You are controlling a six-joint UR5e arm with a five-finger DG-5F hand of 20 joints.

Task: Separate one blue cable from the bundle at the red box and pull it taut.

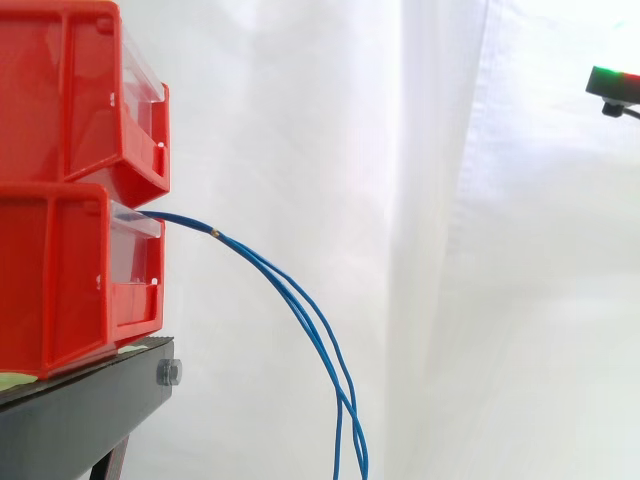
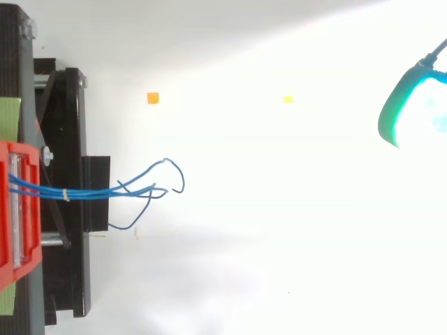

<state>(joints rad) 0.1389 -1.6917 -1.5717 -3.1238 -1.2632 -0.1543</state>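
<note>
— Robot hand [image 2: 401, 105] sits far right, grip state unreadable; where's its target?
— Blue cables [image 2: 91, 192] leave the red box [image 2: 8, 272] at left, running rightward toward it, well apart

I can read no text, number or brand on either feed: nothing legible on the red bins [image 1: 70, 270] or on the black stand [image 1: 80, 415]. The closest things to labels sit on the white ground in the top view. They are a small orange square [image 2: 153, 98] and a fainter yellow square [image 2: 288, 99], both blank as far as I can tell. A thin yellowish band [image 2: 66, 195] wraps the blue cables [image 2: 105, 192] just outside the bin, but it is too small for me to make out any print.
</note>
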